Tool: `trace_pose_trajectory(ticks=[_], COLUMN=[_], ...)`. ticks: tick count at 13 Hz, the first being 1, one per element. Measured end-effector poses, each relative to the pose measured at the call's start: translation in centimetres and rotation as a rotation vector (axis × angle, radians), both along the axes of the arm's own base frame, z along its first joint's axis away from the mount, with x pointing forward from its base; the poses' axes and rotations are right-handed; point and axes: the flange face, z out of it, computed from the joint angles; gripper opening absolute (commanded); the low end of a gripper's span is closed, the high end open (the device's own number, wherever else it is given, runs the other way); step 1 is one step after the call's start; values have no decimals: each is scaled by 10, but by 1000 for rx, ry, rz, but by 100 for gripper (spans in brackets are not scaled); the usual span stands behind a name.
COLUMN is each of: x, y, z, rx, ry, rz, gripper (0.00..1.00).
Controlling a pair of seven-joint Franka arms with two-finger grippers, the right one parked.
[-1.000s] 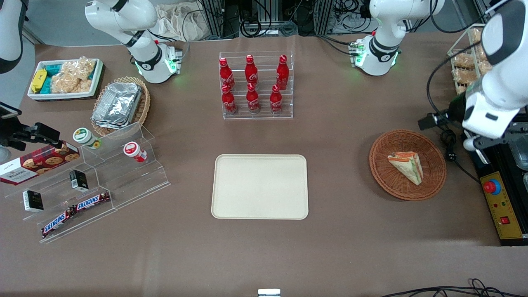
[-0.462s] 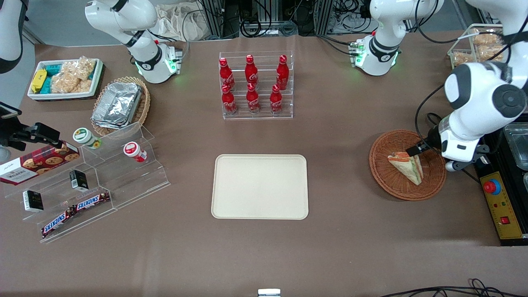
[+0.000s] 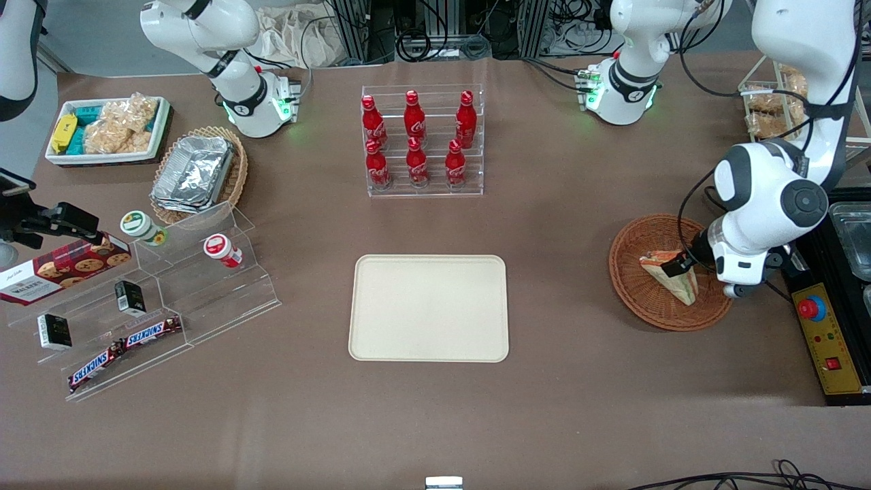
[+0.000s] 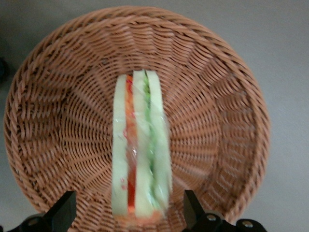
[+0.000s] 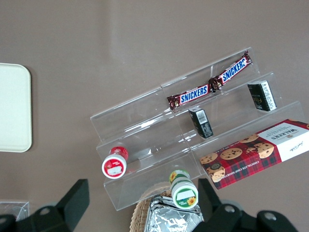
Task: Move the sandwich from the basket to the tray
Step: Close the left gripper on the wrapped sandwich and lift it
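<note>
The left arm's jaws (image 4: 128,217) stand apart, straddling the clear-wrapped triangular sandwich (image 4: 141,147) lying in the round reddish-brown wicker basket (image 3: 636,299), at three o'clock from the cream rectangular tray (image 3: 429,307) on the desk. The slick wrap may slip when squeezed. Half a second ago the jaws were higher, nearer the basket's rim.

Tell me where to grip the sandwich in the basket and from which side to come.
Come from straight above. The sandwich stands on edge in the basket, filling layers facing up, so pinch its two flat bread faces, probably near mid-length. The gripper hangs over it, open, with a finger outside each face.
</note>
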Motion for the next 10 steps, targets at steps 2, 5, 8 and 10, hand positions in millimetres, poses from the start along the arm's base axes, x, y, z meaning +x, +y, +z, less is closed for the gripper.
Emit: trace_pose_trajectory(ticks=[2, 5, 8, 10], x=[1, 4, 6, 9], y=[6, 4, -3, -8], z=[-7, -20, -38, -34], rx=[3, 4, 3, 9], ry=[-9, -20, -31, -42], rz=[22, 57, 68, 40], gripper=[94, 47, 0, 0])
